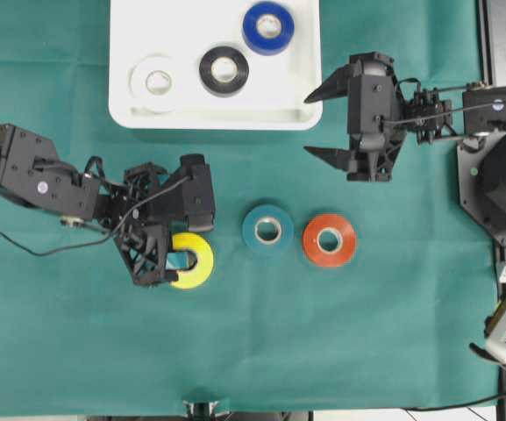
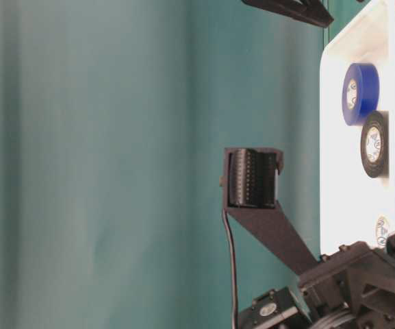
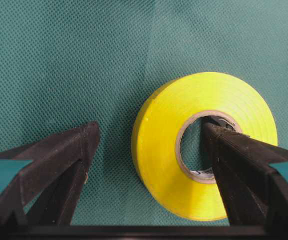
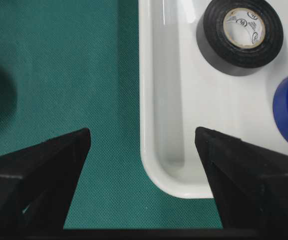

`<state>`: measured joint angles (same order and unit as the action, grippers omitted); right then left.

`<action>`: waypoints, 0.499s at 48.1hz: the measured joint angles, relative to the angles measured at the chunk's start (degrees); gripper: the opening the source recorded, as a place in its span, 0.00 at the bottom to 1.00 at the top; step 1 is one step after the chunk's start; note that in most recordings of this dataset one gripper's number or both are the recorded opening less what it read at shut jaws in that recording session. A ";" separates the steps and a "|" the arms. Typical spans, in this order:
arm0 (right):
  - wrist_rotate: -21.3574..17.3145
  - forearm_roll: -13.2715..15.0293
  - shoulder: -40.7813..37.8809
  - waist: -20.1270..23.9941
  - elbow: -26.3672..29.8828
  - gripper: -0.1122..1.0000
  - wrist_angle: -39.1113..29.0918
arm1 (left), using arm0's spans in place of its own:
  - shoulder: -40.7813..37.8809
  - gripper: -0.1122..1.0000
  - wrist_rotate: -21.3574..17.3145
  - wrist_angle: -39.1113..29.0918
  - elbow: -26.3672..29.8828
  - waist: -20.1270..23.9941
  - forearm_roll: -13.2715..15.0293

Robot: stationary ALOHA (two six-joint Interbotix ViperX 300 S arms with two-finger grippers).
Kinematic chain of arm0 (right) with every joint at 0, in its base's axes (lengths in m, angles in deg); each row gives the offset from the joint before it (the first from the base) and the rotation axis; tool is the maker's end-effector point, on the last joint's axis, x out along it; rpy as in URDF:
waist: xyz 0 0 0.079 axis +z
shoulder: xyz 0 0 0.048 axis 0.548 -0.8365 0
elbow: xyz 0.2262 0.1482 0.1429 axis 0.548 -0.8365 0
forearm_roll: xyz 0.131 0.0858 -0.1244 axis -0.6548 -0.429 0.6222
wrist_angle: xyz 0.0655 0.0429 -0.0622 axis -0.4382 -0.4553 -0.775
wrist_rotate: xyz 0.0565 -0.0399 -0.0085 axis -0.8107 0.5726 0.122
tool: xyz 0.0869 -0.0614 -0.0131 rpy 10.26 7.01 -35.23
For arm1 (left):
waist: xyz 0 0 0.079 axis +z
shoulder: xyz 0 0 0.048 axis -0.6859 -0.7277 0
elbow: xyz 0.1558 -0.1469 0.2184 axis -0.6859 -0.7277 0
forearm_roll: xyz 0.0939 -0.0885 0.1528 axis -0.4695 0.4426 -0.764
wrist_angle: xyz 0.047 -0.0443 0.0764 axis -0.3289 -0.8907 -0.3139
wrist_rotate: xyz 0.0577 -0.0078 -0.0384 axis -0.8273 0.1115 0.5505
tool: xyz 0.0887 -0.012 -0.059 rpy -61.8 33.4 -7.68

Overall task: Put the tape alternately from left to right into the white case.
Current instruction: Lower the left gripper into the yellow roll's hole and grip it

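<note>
**My left hand straddles the yellow roll**

My left hand (image 3: 148,150) is spread wide and low over the yellow roll (image 3: 203,145), which lies flat on the green cloth covering the surface (image 1: 60,333). One finger (image 3: 243,170) dips into the roll's pale hollow core; the other finger (image 3: 54,170) sits on the cloth outside the roll, apart from it. Nothing is gripped.

Just beyond this hand, toward my right, lie the teal roll (image 1: 267,230) and the orange-red roll (image 1: 329,239), side by side and close together.

My right hand (image 1: 321,123) is also wide and holds nothing. It hovers at the near corner of the white case (image 1: 130,114), one finger over the case's edge, the other over the cloth.

Inside the case lie three rolls, each apart from the others: white (image 1: 156,82), black (image 1: 224,71) and blue (image 1: 268,27).
</note>
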<state>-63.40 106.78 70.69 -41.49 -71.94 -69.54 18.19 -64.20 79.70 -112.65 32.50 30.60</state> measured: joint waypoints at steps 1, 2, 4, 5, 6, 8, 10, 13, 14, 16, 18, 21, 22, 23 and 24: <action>0.00 0.09 0.00 0.00 0.00 0.84 0.00 | 0.00 0.97 0.00 0.00 0.00 0.00 0.00; -0.09 0.09 0.00 0.00 0.00 0.84 0.00 | 0.00 0.96 0.00 0.00 0.00 0.00 0.00; -0.09 0.00 0.00 0.00 0.00 0.84 0.00 | 0.09 0.94 -0.09 0.00 0.00 0.00 0.00; -0.09 0.09 0.00 0.00 0.00 0.84 0.00 | 0.00 0.92 -0.09 0.00 0.00 0.00 0.00; -0.09 0.09 0.00 0.00 0.09 0.84 0.00 | 0.00 0.89 -0.09 0.00 0.00 0.00 0.00; -0.09 0.00 0.00 0.00 0.00 0.84 0.00 | 0.00 0.81 -0.09 0.00 0.00 0.00 0.00; -0.09 0.00 0.00 0.00 0.00 0.84 0.00 | 0.00 0.71 -0.26 0.00 0.00 0.09 -0.09; -0.09 0.00 0.00 0.00 0.00 0.84 0.09 | -0.09 0.53 -0.44 0.00 -0.09 0.09 -0.09; 0.00 0.09 0.00 0.00 0.00 0.84 0.00 | -0.09 0.48 -0.44 0.00 -0.09 0.00 -0.09; -0.09 0.00 0.00 0.00 0.00 0.84 0.00 | -0.09 0.39 -0.44 0.00 0.00 0.00 -0.09; -0.09 0.00 0.00 0.00 0.00 0.84 0.00 | -0.09 0.34 -0.35 0.09 0.00 0.00 -0.09; -0.09 0.09 0.00 0.00 0.00 0.84 0.00 | -0.09 0.34 -0.62 0.09 0.00 0.00 -0.09; 0.00 0.09 0.00 0.00 0.00 0.84 0.00 | -0.09 0.34 -0.62 0.00 0.00 0.00 -0.09; -0.09 0.09 0.00 0.00 0.00 0.84 0.09 | -0.09 0.34 -0.62 0.00 0.00 0.00 0.00; -0.09 0.00 0.09 0.00 0.00 0.84 0.09 | -0.09 0.34 -0.62 0.09 0.00 0.00 -0.09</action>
<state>-63.49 106.78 70.78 -41.49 -71.94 -69.45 18.10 -64.81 79.79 -112.65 32.50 30.51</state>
